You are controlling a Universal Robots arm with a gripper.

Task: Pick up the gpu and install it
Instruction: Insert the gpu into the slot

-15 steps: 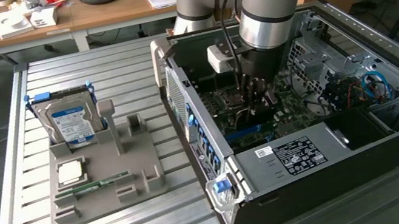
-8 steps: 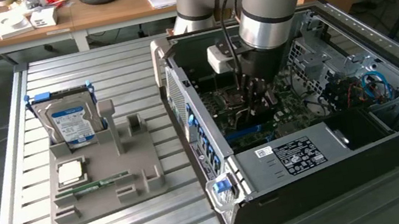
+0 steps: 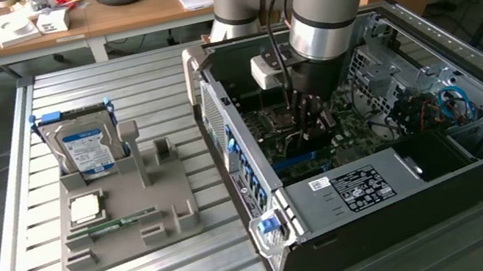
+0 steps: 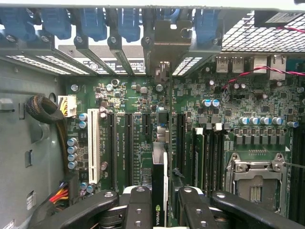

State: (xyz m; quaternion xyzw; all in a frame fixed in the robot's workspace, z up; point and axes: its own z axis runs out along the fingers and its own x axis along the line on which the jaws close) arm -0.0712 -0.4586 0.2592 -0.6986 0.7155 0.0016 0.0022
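The gpu is a thin card seen edge-on, with a green logo near my fingers and its metal end bracket up against the case's rear slot openings. My gripper is shut on it, one black finger on each face. The card stands upright over the black expansion slots of the green motherboard; whether it sits in a slot I cannot tell. In the exterior view the gripper reaches down into the open computer case, and the card below it is mostly hidden.
A white slot, memory slots and the processor socket flank the card. Cables lie along the case wall. Outside the case, a grey holder carries the silver hard drive, a small chip and a green memory stick.
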